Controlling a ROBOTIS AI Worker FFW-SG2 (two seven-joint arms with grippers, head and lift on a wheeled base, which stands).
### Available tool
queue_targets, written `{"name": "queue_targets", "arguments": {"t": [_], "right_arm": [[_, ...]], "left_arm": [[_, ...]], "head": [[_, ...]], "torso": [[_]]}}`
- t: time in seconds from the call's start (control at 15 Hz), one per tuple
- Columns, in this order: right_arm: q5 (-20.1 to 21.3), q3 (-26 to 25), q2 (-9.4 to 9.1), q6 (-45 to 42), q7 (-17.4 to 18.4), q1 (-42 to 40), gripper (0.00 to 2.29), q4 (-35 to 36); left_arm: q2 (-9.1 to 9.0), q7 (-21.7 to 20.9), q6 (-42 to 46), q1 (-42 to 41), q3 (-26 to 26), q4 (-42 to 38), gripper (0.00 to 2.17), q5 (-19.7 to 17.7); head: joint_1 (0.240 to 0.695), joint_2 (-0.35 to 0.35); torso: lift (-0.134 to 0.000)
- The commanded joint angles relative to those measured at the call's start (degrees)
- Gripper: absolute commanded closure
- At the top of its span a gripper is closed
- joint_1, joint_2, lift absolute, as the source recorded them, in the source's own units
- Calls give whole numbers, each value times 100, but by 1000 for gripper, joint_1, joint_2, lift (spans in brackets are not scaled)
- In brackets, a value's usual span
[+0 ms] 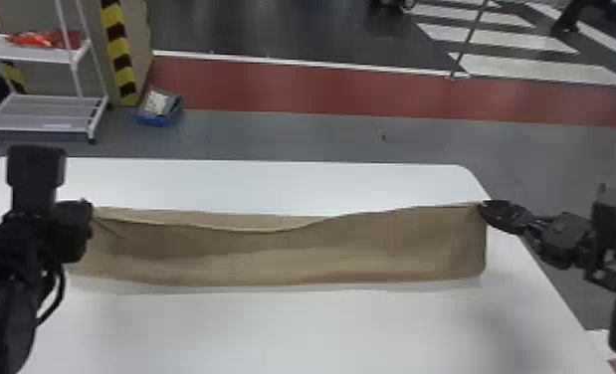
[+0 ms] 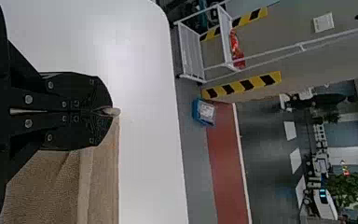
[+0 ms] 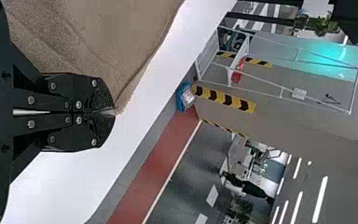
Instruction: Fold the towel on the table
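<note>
1. Head view: the tan towel (image 1: 296, 253) stretches across the white table (image 1: 321, 328) as a long, narrow band, seemingly doubled, with its top edge dipping towards the middle. The left gripper (image 1: 91, 215) is at one end and the right gripper (image 1: 483, 206) at the other, near the table's side edge. A faint shadow runs under the near edge, so that edge may be slightly raised; I cannot tell for sure. The sag suggests light, limp cloth that needs holding at both ends to keep its line. A fold seems to be in hand, and the next move probably calls for both ends to travel evenly, or the band may skew.

2. Left wrist view: the left gripper is closed, pinching the towel's corner, with a small tuft poking past its tips. A crease runs through the cloth beside it. The weave looks soft and grippy, unlikely to slip or break.

3. Right wrist view: the right gripper is pressed together on the opposite corner, with the cloth fanning away from its tips. That hold takes in little fabric, so a gentle pull seems wise.
</note>
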State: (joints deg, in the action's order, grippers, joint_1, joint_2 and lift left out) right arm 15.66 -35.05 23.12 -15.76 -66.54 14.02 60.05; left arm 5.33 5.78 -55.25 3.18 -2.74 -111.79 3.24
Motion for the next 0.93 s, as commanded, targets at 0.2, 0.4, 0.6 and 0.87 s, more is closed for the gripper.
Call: {"name": "queue_targets", "arguments": {"t": [0.2, 0.4, 0.6, 0.87], "right_arm": [[140, 33, 140, -326, 274, 118, 1291, -635], [201, 60, 167, -484, 414, 118, 1291, -811], [201, 60, 176, -555, 528, 127, 1291, -907], [227, 165, 167, -678, 713, 153, 1281, -960]], "left_arm": [[-6, 81, 537, 403, -218, 545, 1713, 36], [-6, 99, 537, 658, -385, 887, 1700, 221], [-15, 134, 537, 711, -508, 1072, 1700, 353], [-6, 213, 625, 851, -605, 1415, 1521, 379]], "head": [[695, -223], [695, -235], [695, -239], [695, -243]], "torso": [[-114], [-114], [-114], [-114]]}}
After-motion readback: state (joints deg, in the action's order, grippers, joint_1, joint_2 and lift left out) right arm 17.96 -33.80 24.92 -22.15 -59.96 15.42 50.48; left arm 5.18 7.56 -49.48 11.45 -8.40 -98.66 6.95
